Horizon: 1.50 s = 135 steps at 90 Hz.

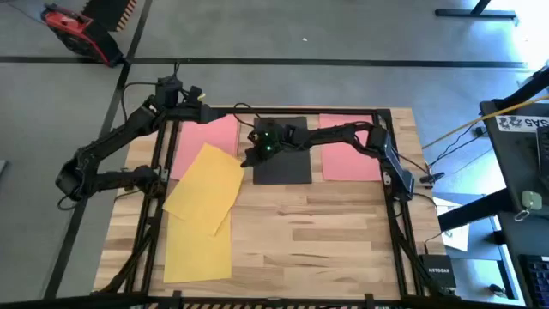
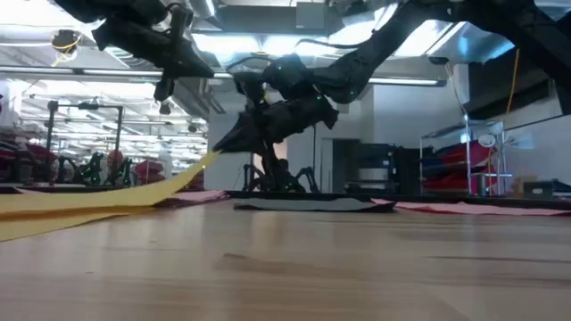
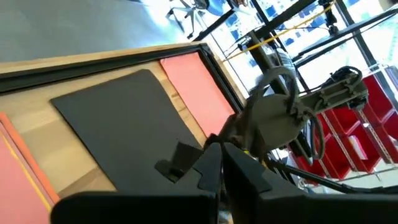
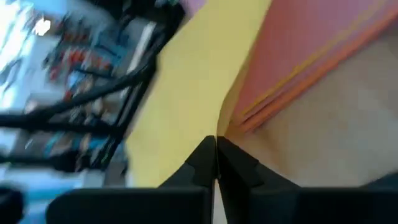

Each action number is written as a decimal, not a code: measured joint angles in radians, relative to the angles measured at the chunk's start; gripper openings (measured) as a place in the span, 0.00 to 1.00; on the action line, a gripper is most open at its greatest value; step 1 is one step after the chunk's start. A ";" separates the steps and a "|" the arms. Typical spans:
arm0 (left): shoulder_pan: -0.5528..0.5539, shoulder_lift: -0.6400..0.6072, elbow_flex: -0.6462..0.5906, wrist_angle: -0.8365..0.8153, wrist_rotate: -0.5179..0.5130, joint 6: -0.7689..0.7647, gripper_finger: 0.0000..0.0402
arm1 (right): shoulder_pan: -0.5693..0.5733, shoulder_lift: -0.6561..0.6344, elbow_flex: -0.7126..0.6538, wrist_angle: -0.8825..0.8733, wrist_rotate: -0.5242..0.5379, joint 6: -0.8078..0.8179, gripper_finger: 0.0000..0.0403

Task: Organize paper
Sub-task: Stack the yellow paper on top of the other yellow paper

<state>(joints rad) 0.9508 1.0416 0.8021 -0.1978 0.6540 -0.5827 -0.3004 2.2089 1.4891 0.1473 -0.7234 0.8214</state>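
Right gripper [image 1: 249, 157] pinches the yellow sheet's [image 1: 206, 186] corner beside the black sheet [image 1: 281, 154]; left gripper [image 1: 190, 93] jaws indiscernible.

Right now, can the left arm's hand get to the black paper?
Probably yes. The black paper lies flat and mostly bare, but the right hand hovers at its near-left edge, pinching the yellow sheet, so the left hand should approach the far side.

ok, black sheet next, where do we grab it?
Probably the front right corner of the black sheet, low from the front. It lies flat; that corner has bare table around it, clear of the right gripper shut on the yellow sheet.
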 joint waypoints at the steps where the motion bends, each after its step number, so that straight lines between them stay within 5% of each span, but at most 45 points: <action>1: 0.000 0.000 0.000 0.000 0.000 0.000 0.00 | 0.000 0.000 0.000 -0.003 -0.012 -0.004 0.00; 11: 0.000 0.000 0.000 0.000 0.000 -0.003 0.00 | 0.007 0.000 0.001 -0.104 -0.080 -0.064 0.00; 44: 0.000 0.000 0.000 -0.030 0.020 0.044 0.00 | 0.082 0.000 0.001 -0.379 -0.059 -0.285 0.00; 62: 0.000 0.000 0.000 -0.214 0.015 0.159 0.00 | 0.120 -0.018 0.006 -0.412 -0.036 -0.328 0.00; 93: -0.049 0.046 0.000 -0.563 -0.070 0.357 0.00 | 0.137 -0.031 0.244 -0.849 0.087 -0.627 0.00; 135: -0.152 0.062 -0.095 -0.496 -0.050 0.539 0.03 | 0.136 -0.032 0.372 -0.944 0.088 -0.704 0.00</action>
<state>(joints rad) 0.7993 1.1033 0.7070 -0.6942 0.6036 -0.0436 -0.1646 2.1769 1.8606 -0.7967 -0.6350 0.1173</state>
